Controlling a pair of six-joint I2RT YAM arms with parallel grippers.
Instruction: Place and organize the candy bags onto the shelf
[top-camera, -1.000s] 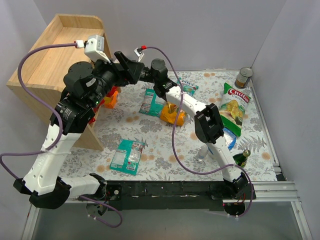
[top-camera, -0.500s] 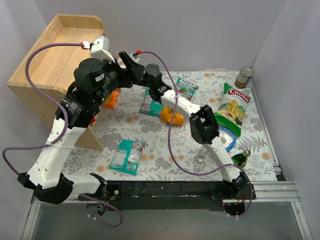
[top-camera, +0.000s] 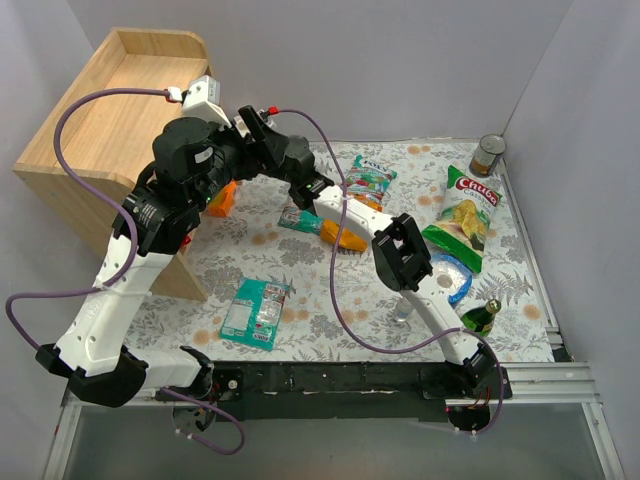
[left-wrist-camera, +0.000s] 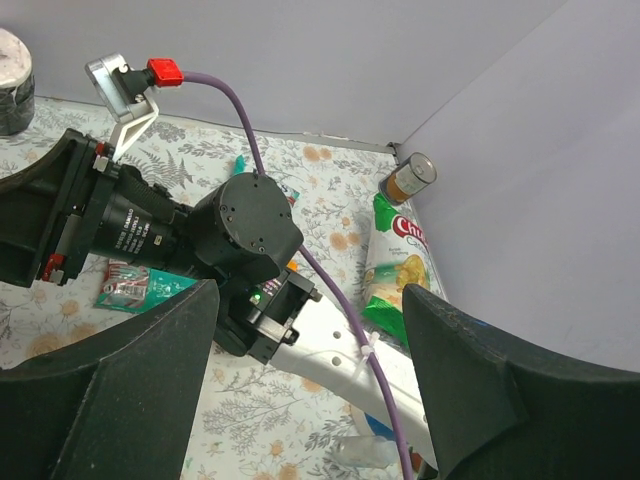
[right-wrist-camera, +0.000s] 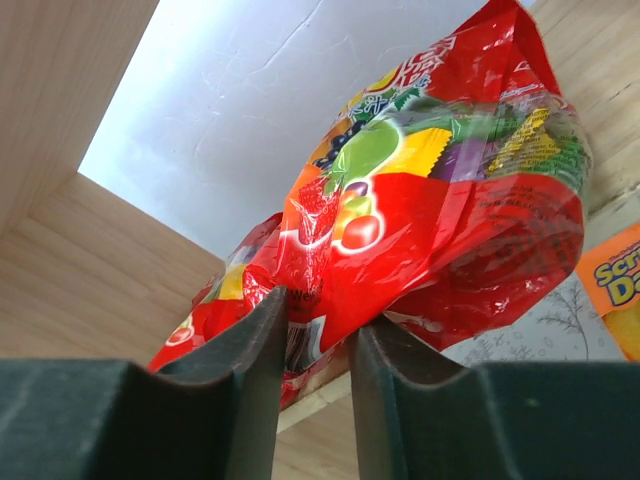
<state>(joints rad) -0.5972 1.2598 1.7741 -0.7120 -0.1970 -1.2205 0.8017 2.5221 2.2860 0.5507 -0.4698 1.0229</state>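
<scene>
Now the shelf (top-camera: 110, 110) stands as before at the table's far left corner; what has moved is the right arm (top-camera: 400, 250), which over the last second has stretched further toward that corner, its elbow sliding left above the orange-yellow bag (top-camera: 350, 241) in the middle of the table; the left arm (top-camera: 150, 215) has lowered slightly, and the left gripper (left-wrist-camera: 310, 310) is spread wide with nothing between its fingers.

The right gripper (right-wrist-camera: 318, 330) is opening on the lower edge of the red candy bag (right-wrist-camera: 420, 190); its wrist view shows wooden panels on either side, so I judge the bag has reached the shelf opening and is now being released.

An orange bag (top-camera: 222, 197) sits at the shelf's lower front, whether on a tier or on the table I cannot tell; a teal bag (top-camera: 255, 312) by the near edge is not yet shelved.
</scene>
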